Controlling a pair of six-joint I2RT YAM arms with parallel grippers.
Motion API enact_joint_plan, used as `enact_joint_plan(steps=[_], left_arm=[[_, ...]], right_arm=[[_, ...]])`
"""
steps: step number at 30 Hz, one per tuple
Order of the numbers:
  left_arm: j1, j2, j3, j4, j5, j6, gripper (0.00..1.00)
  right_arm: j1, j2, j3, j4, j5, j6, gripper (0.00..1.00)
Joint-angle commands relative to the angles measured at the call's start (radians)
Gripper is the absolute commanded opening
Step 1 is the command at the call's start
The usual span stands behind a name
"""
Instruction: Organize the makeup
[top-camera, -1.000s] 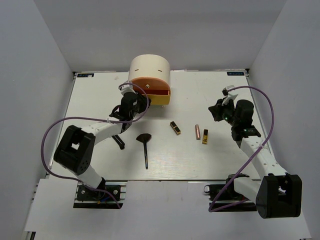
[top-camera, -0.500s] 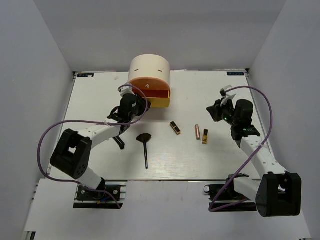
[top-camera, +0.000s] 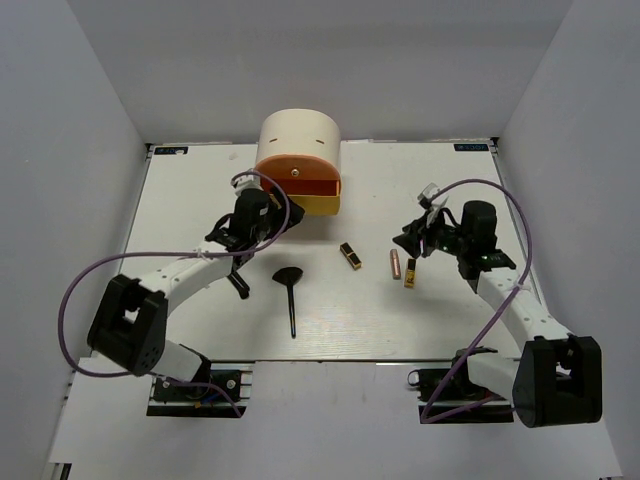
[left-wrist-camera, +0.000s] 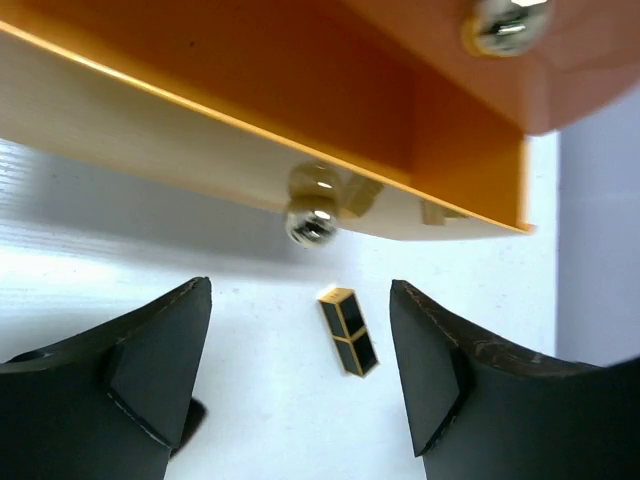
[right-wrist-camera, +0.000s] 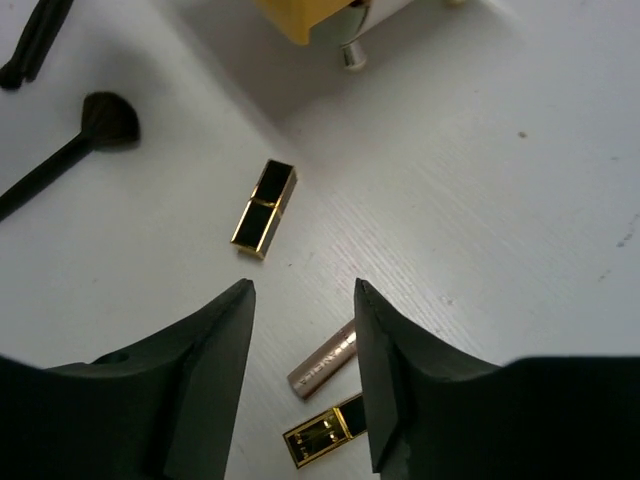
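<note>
The makeup lies loose on the white table. One black-and-gold lipstick (top-camera: 350, 256) (left-wrist-camera: 348, 331) (right-wrist-camera: 265, 208) is at the middle, with a rose-gold tube (top-camera: 395, 263) (right-wrist-camera: 322, 370) and a second lipstick (top-camera: 410, 273) (right-wrist-camera: 320, 440) to its right. A black fan brush (top-camera: 290, 295) (right-wrist-camera: 100, 120) and a thin black stick brush (top-camera: 237, 283) (right-wrist-camera: 35, 40) lie further left. My left gripper (top-camera: 268, 214) (left-wrist-camera: 300, 300) is open and empty, just in front of the drawers. My right gripper (top-camera: 412, 240) (right-wrist-camera: 303, 300) hovers open and empty above the rose-gold tube.
A round cream box (top-camera: 298, 140) stands at the back centre. Its yellow drawer (top-camera: 322, 204) (right-wrist-camera: 300, 15) is pulled out. The yellow drawer's metal knob (left-wrist-camera: 312, 222) (right-wrist-camera: 350, 55) is close to my left fingers. Grey walls enclose the table.
Both grippers have opened. The left one drew back a little from the drawers. The right one swung left and down, over the rose-gold tube and the second lipstick.
</note>
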Motion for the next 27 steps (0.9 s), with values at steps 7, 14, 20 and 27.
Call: enact_joint_plan(steps=[7, 14, 20, 27], left_arm=[[-0.005, -0.305, -0.086, -0.233, -0.067, -0.032, 0.82], [0.004, -0.464, -0.182, -0.496, -0.114, -0.177, 0.82], [0.004, -0.550, -0.239, -0.589, -0.163, -0.269, 0.84], [0.004, -0.627, -0.237, -0.701, -0.209, -0.278, 0.84]], right_arm=[[0.089, 0.077, 0.038, -0.163, -0.078, -0.180, 0.56], [0.229, 0.227, 0.087, -0.127, 0.153, -0.090, 0.49], [0.330, 0.424, 0.210, -0.107, 0.307, 0.045, 0.66], [0.413, 0.568, 0.330, -0.081, 0.427, 0.138, 0.69]])
